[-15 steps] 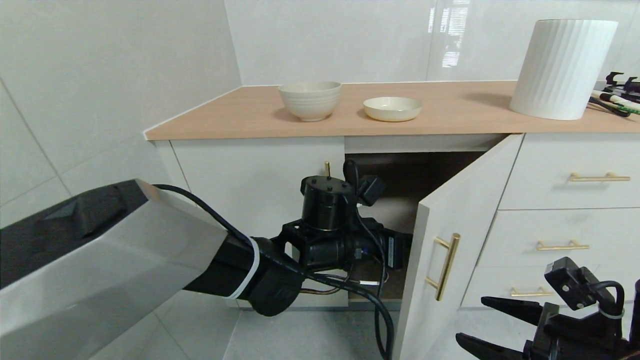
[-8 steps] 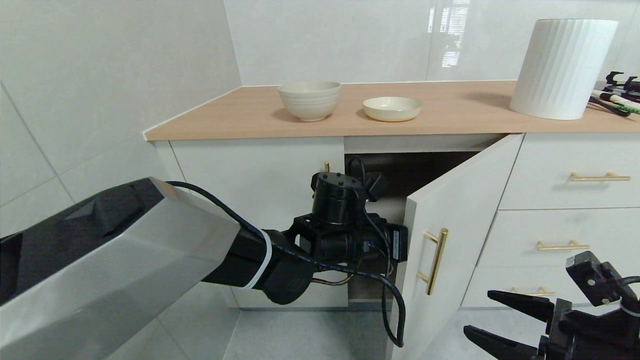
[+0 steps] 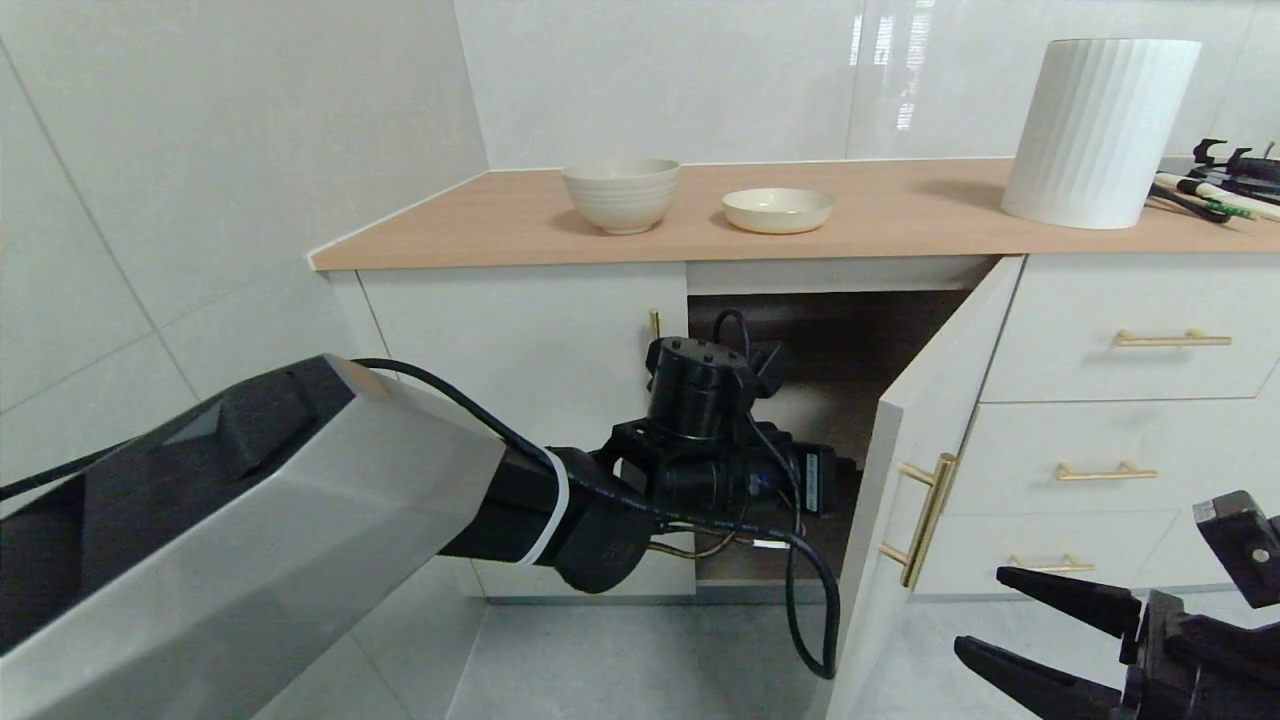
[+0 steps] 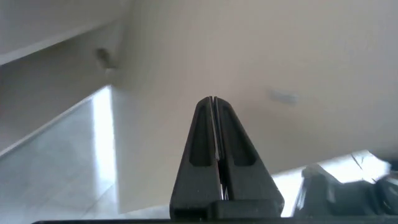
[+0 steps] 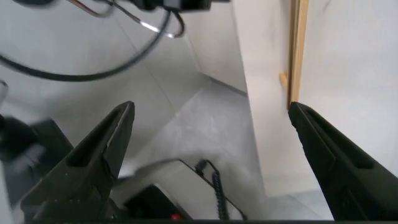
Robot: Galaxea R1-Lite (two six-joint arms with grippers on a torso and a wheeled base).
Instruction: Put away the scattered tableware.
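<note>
The left arm stretches from the near left toward the centre, wrist bent. The left gripper has its fingers pressed flat together. The right gripper sits low at the near right, fingers spread wide, pointing left.

One bowl, one dish, one canister

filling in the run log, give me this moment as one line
cabinet door: open | left claw: shut, facing cabinet door's inner side | right claw: open, low, outside cabinet door | bowl, dish: on counter
</note>
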